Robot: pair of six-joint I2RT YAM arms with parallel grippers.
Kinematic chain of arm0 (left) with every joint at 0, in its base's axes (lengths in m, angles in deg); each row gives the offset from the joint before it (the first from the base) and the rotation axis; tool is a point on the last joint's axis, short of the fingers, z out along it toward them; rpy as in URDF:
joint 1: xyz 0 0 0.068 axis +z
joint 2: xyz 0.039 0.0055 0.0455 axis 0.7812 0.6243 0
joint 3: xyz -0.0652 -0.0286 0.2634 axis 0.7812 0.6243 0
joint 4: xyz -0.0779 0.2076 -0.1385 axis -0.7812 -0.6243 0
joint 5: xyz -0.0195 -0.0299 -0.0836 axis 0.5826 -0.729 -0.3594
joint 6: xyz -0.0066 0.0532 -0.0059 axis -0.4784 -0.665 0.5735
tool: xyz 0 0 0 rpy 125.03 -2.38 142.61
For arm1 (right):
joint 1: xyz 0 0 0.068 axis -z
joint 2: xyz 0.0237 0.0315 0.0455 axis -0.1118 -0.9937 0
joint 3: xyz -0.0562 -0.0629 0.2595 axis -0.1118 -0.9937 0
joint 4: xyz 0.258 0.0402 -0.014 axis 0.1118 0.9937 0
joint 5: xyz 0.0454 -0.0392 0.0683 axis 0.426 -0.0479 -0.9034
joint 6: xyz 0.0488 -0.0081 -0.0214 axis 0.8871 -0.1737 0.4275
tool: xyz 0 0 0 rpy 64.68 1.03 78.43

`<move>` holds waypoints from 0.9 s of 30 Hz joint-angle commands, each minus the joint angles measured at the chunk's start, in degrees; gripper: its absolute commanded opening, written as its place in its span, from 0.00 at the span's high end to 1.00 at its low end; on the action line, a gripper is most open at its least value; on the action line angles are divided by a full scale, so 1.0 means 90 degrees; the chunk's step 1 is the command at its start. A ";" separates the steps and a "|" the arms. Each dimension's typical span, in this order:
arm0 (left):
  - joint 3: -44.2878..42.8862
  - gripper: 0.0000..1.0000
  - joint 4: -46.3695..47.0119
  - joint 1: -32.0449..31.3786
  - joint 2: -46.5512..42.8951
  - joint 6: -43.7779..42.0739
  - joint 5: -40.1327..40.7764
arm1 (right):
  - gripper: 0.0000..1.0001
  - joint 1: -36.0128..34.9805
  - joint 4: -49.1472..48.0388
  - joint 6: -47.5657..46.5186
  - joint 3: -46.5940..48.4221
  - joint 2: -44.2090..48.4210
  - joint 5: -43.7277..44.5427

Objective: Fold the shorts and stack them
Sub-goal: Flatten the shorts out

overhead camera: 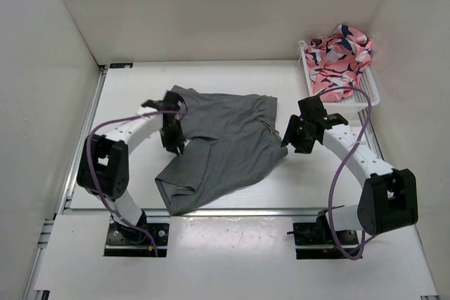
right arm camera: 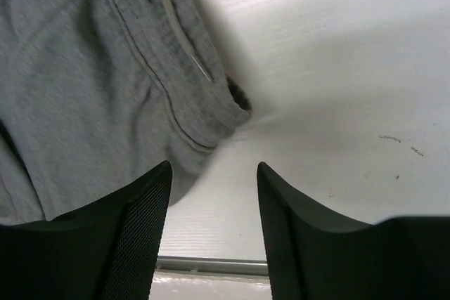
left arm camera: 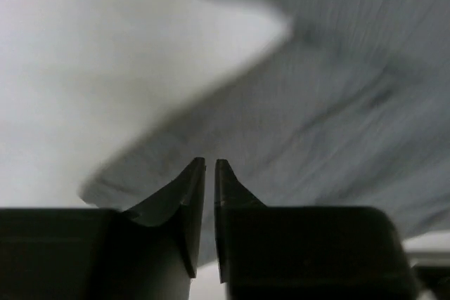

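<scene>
Blurring shorts (left arm camera: 337, 103), seemingly beneath left gripper (left arm camera: 209, 170).

White perforated plastic basket (overhead camera: 366, 93) at 2 o'clock on the white counter (overhead camera: 232, 76), by the right wall. Inside it: crumpled pink cloth with navy-and-white print (overhead camera: 339, 57), heaped above the rim.

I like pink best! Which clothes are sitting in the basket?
The pink patterned ones, piled in the white basket at the far right. The grey shorts lie spread on the table instead.
</scene>
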 commanded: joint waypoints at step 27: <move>0.1625 0.74 0.0008 -0.2296 -0.0481 0.2087 0.1331 | 0.36 0.0154 -0.0196 -0.0132 -0.0234 0.0375 -0.0376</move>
